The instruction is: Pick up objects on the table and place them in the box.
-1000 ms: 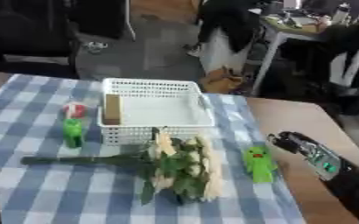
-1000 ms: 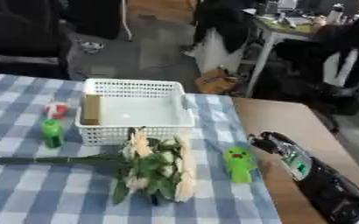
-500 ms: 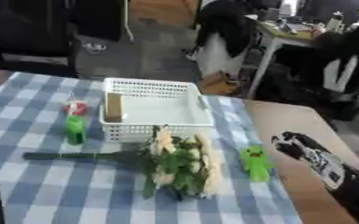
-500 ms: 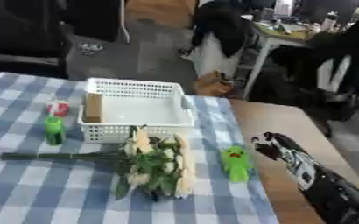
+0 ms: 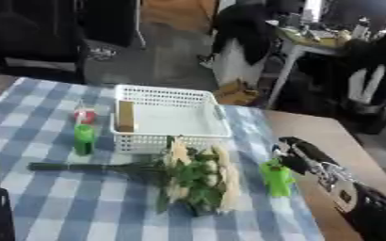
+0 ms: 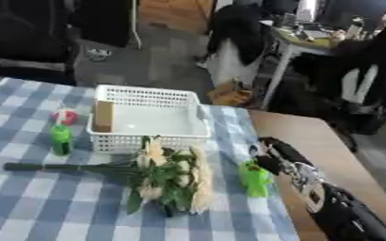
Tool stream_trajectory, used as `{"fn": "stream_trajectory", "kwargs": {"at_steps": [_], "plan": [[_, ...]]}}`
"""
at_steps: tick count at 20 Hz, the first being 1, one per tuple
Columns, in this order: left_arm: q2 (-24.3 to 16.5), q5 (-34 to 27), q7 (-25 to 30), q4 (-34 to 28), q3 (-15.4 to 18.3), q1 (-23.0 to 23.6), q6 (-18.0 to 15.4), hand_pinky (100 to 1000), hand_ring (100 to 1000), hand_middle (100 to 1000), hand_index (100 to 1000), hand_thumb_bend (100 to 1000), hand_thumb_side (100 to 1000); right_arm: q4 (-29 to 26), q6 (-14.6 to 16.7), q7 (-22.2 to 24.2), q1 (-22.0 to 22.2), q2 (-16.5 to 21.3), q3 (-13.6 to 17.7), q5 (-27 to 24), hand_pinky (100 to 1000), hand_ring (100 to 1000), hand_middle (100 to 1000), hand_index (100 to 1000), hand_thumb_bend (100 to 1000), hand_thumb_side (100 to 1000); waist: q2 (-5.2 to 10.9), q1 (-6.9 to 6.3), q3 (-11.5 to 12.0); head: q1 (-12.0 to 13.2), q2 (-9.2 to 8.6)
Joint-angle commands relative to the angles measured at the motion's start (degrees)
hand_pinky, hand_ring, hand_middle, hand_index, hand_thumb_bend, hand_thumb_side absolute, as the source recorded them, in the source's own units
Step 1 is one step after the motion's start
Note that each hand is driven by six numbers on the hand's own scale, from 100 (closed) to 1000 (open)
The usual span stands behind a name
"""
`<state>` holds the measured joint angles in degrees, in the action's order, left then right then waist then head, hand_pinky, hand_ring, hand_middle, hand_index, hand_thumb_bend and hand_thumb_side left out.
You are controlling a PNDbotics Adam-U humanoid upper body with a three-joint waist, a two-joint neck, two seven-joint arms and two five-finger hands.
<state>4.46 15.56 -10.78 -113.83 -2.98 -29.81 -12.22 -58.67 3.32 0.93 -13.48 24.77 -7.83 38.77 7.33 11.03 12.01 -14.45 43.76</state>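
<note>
Left eye view: our right hand [image 5: 299,155] sits at right of centre, fingers relaxed and apart, just beside the green toy [image 5: 277,177]. We should close around its middle, lift straight, then carry it to the white basket [image 5: 172,99] above centre.

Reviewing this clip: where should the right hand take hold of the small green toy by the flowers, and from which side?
Around its upright body, from the right. The green toy stands upright with the right hand beside it on that side, while the flower bouquet crowds its left.
</note>
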Motion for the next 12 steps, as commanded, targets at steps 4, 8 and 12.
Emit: {"fn": "stream_trajectory", "kwargs": {"at_steps": [4,8,12], "plan": [[-0.12,-0.21,0.09,-0.76,-0.13,-0.83,0.03,825,922,883,976,100,1000,-2.89,-0.47,2.96,-0.46,0.02,0.21,0.6,671,815,928,1000,202,1000,0.48,0.48,-0.16,-0.59,0.36],[0.23,-0.34,0.23,-0.76,-0.27,-0.88,0.01,825,922,883,976,100,1000,-3.2,-0.74,4.65,-0.81,-0.61,0.24,-0.52,681,824,930,1000,230,1000,0.31,0.42,0.21,-1.31,0.07],[0.16,-0.51,0.0,-0.76,-0.06,-1.03,-0.14,825,921,882,975,100,1000,-0.88,-1.41,5.96,-0.88,-0.54,0.85,-1.25,784,909,933,1000,344,1000,-0.07,0.22,0.74,-1.66,-0.67]]}}
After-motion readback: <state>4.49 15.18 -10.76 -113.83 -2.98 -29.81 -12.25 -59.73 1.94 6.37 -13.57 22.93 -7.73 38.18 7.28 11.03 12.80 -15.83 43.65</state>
